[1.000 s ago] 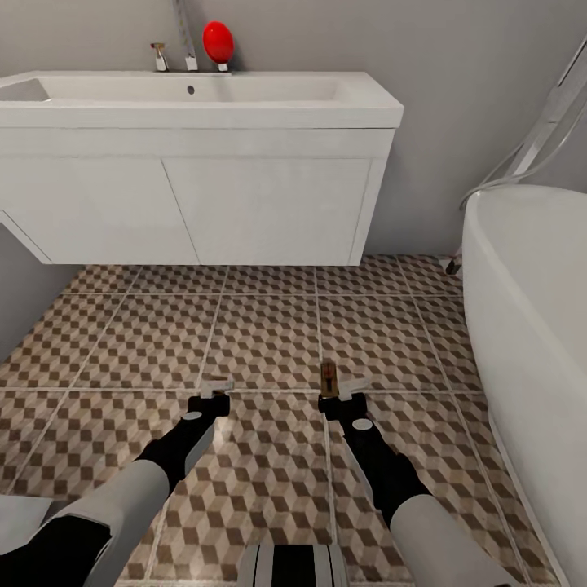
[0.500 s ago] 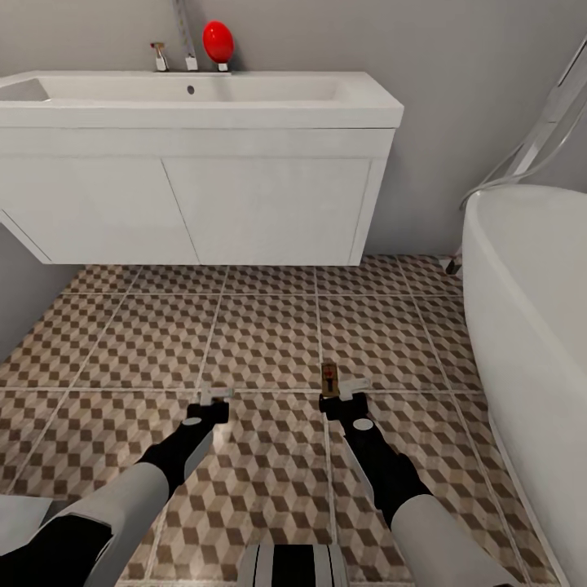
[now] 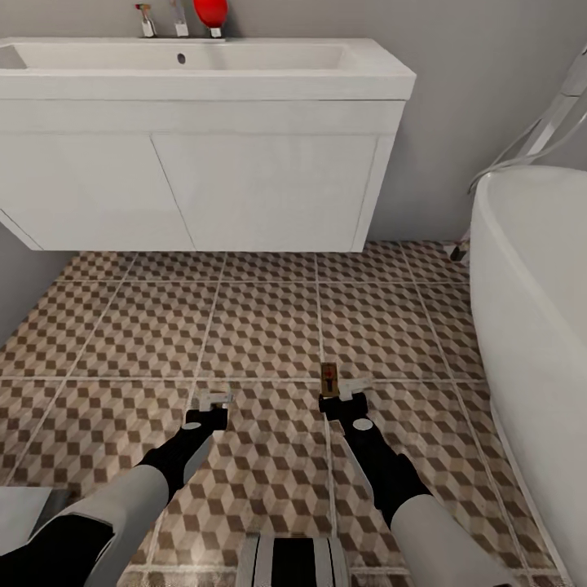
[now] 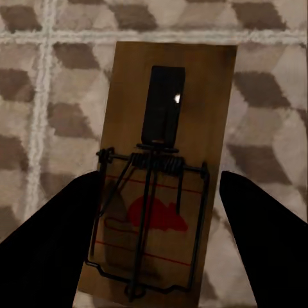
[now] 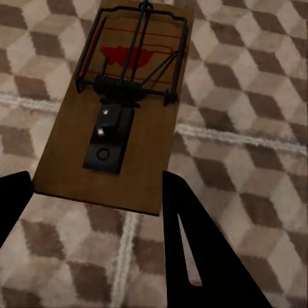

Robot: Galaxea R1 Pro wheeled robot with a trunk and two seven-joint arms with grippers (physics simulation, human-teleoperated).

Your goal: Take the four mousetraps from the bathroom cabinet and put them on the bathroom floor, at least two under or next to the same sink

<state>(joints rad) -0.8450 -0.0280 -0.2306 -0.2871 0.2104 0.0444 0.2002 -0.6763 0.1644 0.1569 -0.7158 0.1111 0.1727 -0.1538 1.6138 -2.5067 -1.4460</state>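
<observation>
Low over the bathroom floor (image 3: 261,326), my left gripper (image 3: 212,399) is shut on a brown wooden mousetrap (image 4: 163,160) with a dark wire spring and a red mouse print. Its dark fingers (image 4: 64,224) press both long sides, and the left gripper (image 4: 160,179) faces the tiles. My right gripper (image 3: 342,390) is shut on the near end of a second mousetrap (image 3: 329,380), which sticks forward over a grout line. In the right wrist view, this mousetrap (image 5: 122,115) runs out from the right gripper (image 5: 96,183). The white bathroom sink (image 3: 367,77) on its vanity (image 3: 244,187) hangs ahead.
A white bathtub (image 3: 530,285) fills the right side, with chrome pipes (image 3: 538,139) behind it. A chrome faucet (image 3: 178,16) and a red object (image 3: 210,12) stand at the back of the sink. There is a gap below the vanity. A grey wall (image 3: 20,285) closes the left.
The head view has shifted, so the sink sits higher and larger. My left gripper has drawn back a little towards me with its mousetrap. The right gripper holds its place.
</observation>
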